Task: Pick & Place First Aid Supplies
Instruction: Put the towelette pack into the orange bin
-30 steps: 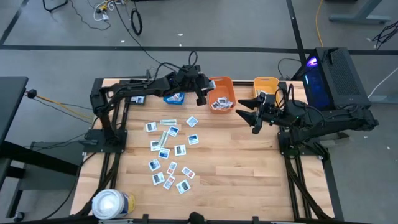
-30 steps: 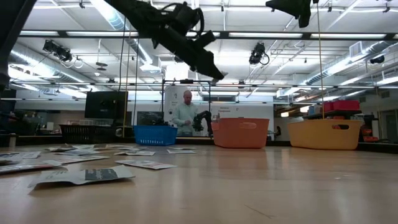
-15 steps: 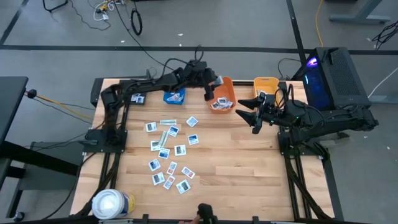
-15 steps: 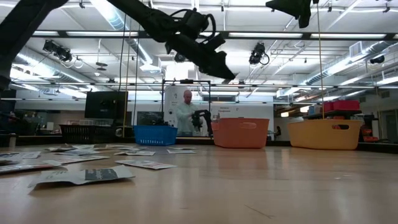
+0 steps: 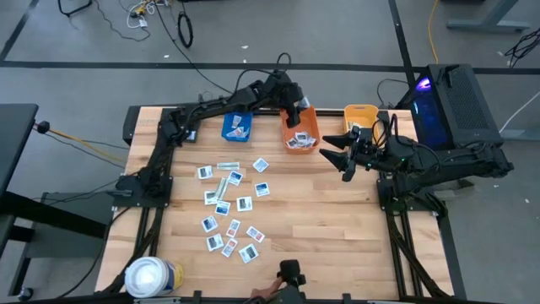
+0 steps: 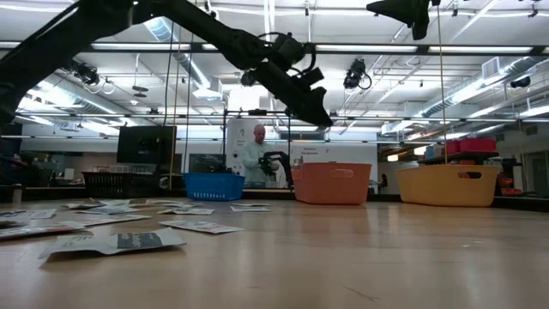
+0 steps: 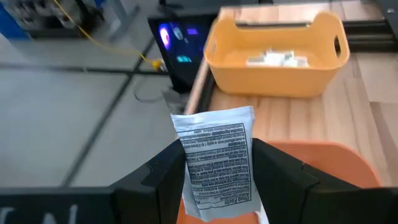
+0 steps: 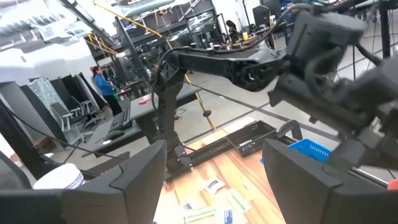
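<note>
Left gripper (image 5: 295, 112) — raised above the orange bin (image 5: 310, 118) at the table's far edge, fingers (image 7: 283, 177) clamped on one white packet (image 7: 219, 163) held upright; black print in several lines on its face, too small to read. Orange bin already holds a few packets (image 5: 297, 141). Yellow bin (image 7: 273, 55) just beside it, toward the right arm, with pale packets inside. Blue bin (image 5: 237, 127) on the other side of the orange one, several packets showing in it. Loose packets (image 5: 229, 207) — white with blue print, plus a long pale strip (image 5: 222, 185) — lie scattered on the wooden table (image 5: 321, 219) in front of the left arm. Large white tub (image 5: 150, 277) stands at the near left corner. Right gripper (image 5: 332, 155) hangs over the table near the yellow bin, jaws spread wide, holding nothing. Person (image 6: 256, 155) stands in the room beyond.
</note>
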